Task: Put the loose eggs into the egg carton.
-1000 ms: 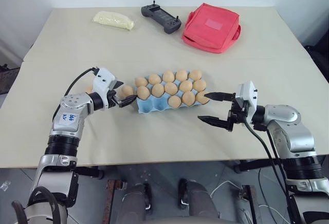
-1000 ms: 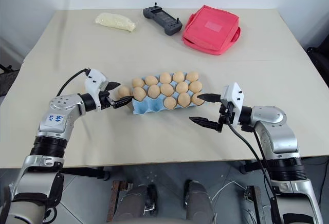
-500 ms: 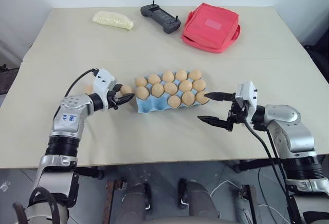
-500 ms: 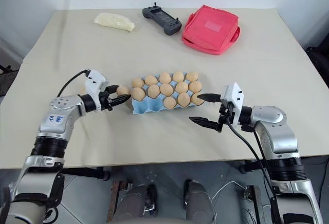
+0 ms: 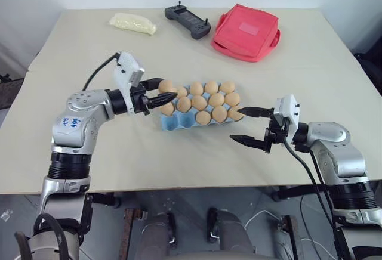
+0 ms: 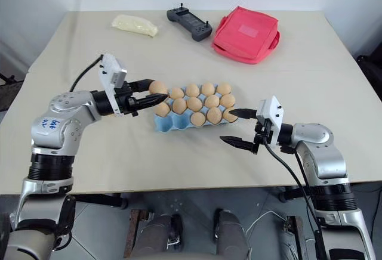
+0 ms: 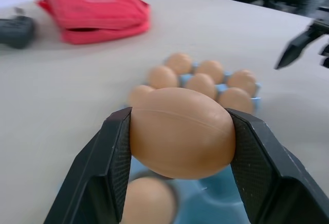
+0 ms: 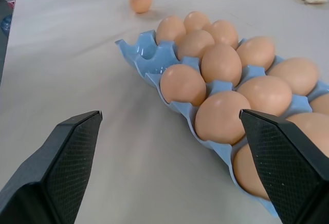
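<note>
Left claw [image 5: 169,95] clamped on egg [image 7: 182,132], long axis crosswise between fingers, hovering above egg carton [image 5: 179,123] left end; empty cups lie below, toward near-left corner; right claw [image 5: 246,125] gaping, empty, off carton's right end.

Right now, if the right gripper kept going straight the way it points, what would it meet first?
Probably the near end of the egg carton and the eggs seated there; the open right gripper points across it, though depth is hard to judge.
</note>
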